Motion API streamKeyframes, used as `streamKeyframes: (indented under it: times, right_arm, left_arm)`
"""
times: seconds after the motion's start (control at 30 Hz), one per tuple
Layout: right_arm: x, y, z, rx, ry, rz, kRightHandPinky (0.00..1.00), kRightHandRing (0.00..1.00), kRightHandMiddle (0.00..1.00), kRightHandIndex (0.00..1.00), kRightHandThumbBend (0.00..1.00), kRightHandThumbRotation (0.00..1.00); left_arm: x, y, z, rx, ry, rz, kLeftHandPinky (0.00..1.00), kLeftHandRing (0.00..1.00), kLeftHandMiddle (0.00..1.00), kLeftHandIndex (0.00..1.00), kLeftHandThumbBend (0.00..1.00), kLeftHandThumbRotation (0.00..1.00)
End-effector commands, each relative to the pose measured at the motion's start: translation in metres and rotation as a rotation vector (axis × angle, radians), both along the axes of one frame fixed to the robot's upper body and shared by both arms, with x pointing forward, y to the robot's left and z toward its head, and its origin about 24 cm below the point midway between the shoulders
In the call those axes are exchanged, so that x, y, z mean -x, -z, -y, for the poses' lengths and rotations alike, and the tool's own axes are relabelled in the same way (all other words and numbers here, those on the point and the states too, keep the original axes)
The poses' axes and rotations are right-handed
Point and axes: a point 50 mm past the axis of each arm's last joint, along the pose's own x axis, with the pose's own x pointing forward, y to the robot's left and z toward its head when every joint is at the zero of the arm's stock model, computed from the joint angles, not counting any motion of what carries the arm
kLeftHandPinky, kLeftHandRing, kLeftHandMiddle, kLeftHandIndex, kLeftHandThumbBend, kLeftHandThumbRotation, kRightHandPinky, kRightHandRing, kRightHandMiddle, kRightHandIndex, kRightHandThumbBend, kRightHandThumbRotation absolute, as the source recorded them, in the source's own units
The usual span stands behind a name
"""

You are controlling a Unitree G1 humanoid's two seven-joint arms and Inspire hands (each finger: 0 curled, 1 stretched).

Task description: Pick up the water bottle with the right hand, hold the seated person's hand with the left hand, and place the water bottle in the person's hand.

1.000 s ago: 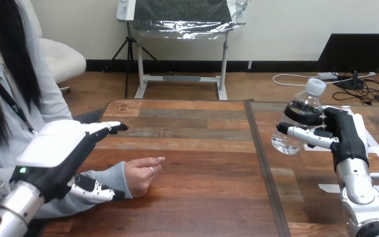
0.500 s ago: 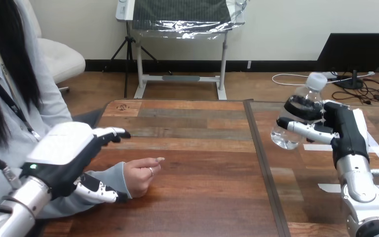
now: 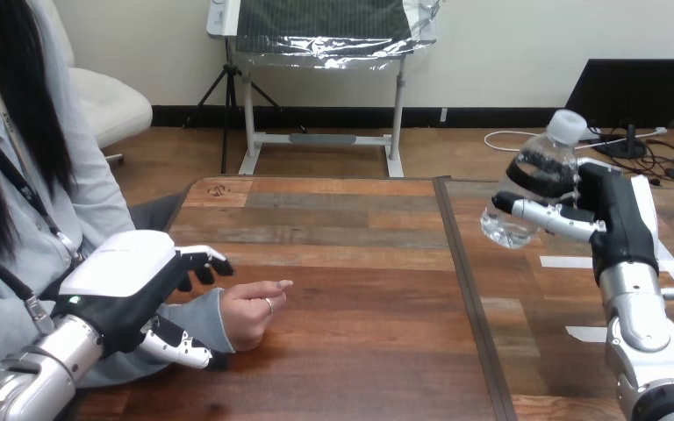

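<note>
The left hand hovered over the person's sleeved wrist with its fingers loosely spread and its thumb beside the sleeve, perhaps touching it. Just past its fingertips, the person's hand rested on the table. Bare wood lay open from there to the seam. Beyond the seam, the right hand's fingers gripped the tilted water bottle, raised off the table
</note>
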Motion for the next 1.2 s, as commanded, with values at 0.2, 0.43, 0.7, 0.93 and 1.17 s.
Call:
streamKeyframes:
  times: [0.2, 0.43, 0.7, 0.93, 1.17]
  right_arm:
    - [-0.028, -0.065, -0.008, 0.008, -0.056, 0.27, 0.29, 0.35, 0.42, 0.45, 0.82, 0.0]
    - [-0.027, -0.067, -0.007, -0.009, -0.063, 0.287, 0.29, 0.35, 0.42, 0.45, 0.82, 0.0]
    - [-0.026, -0.07, -0.006, -0.01, -0.068, 0.311, 0.28, 0.34, 0.41, 0.45, 0.82, 0.0]
    - [-0.025, -0.071, -0.005, -0.034, -0.079, 0.331, 0.28, 0.34, 0.41, 0.45, 0.82, 0.0]
    - [-0.023, -0.073, -0.004, -0.039, -0.088, 0.345, 0.28, 0.34, 0.41, 0.45, 0.81, 0.0]
  left_arm:
    - [-0.024, -0.017, -0.001, -0.03, 0.005, 0.03, 0.6, 0.64, 0.69, 0.71, 1.0, 0.28]
    - [-0.028, -0.012, -0.001, -0.044, 0.004, -0.015, 0.59, 0.63, 0.68, 0.69, 1.0, 0.27]
    - [-0.03, -0.007, -0.002, -0.052, 0.004, -0.049, 0.58, 0.62, 0.66, 0.68, 1.0, 0.27]
    - [-0.03, -0.002, -0.003, -0.076, 0.007, -0.078, 0.56, 0.61, 0.65, 0.67, 1.0, 0.29]
    - [-0.03, 0.002, -0.004, -0.081, 0.008, -0.11, 0.57, 0.61, 0.64, 0.66, 1.0, 0.29]
